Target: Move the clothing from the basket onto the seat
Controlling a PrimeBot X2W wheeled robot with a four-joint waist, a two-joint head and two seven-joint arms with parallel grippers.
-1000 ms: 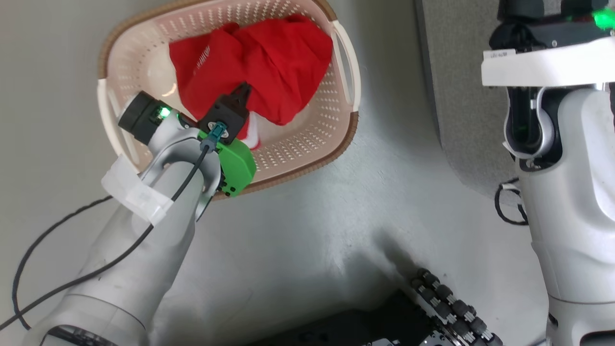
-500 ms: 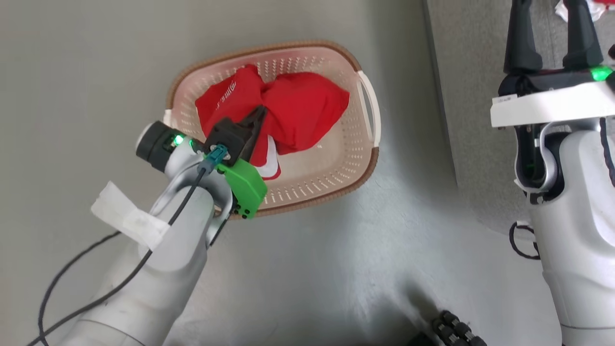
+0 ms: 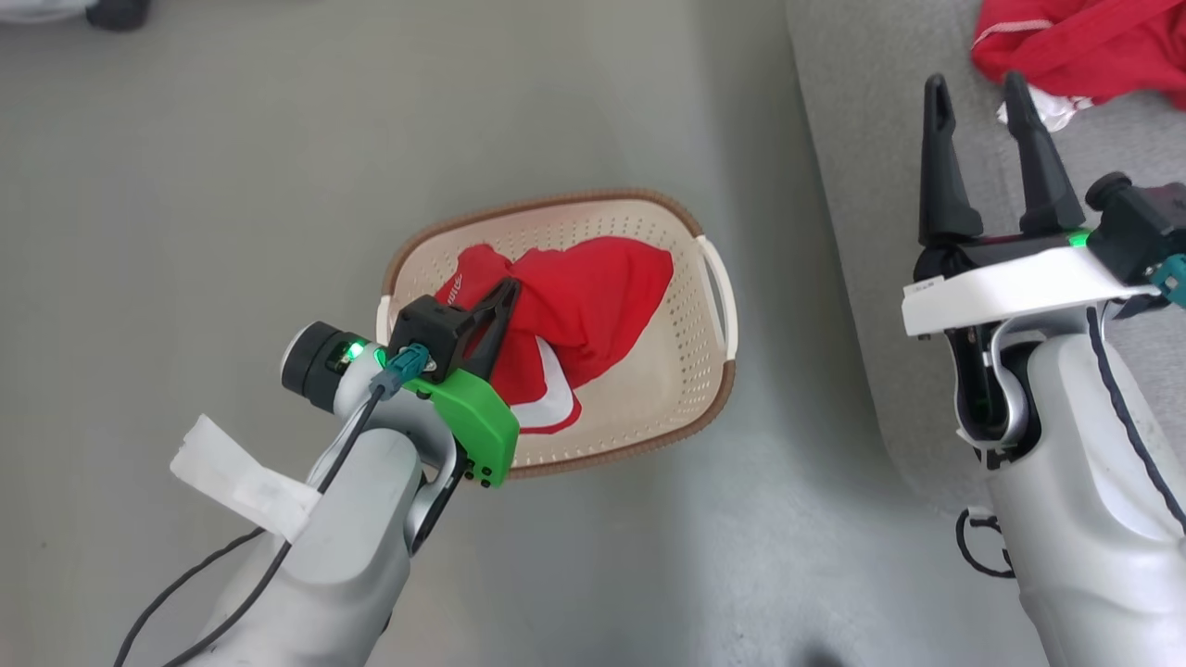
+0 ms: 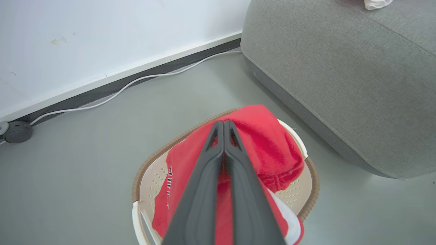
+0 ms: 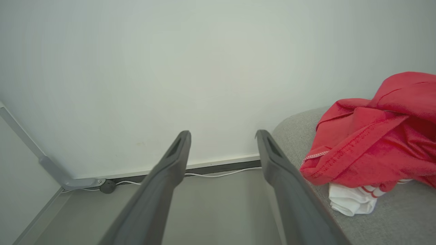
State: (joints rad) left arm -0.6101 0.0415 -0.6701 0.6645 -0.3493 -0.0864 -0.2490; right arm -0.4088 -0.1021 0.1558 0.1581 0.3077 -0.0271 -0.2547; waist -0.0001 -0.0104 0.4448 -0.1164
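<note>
1. Looks down on a cream laundry basket (image 3: 681, 371) with a brown rim, set on a grey floor (image 3: 232, 185) near a large grey sofa (image 3: 862, 204).
2. Red clothing (image 3: 602, 296) inside the basket, bunched toward its left side, with a curved white stripe (image 3: 556, 398) at the near edge.
3. Left gripper (image 3: 508, 287) over the basket, its 2 dark fingers pressed tightly together and pinching a fold of the red clothing, with the fabric gathered to a peak at the tips.
4. From the left wrist, the same closed fingers (image 4: 204, 190) lying across the red clothing (image 4: 272, 146), with small white print (image 4: 169, 173) on the cloth to their left and the basket (image 4: 150, 177) beneath.
5. Right gripper (image 3: 975, 83) above the sofa's front edge, fingers spread wide apart with nothing between them.
6. Second red garment (image 3: 1084, 42) lying crumpled on the sofa, just beyond the right gripper's tips, with a bit of white cloth (image 3: 1038, 109) under its edge.
7. From the right wrist, the spread gripper (image 5: 223, 132) against a pale wall (image 5: 170, 68), with the second red garment (image 5: 374, 143) off to the right on the sofa (image 5: 391, 221), apart from the fingers.
</note>
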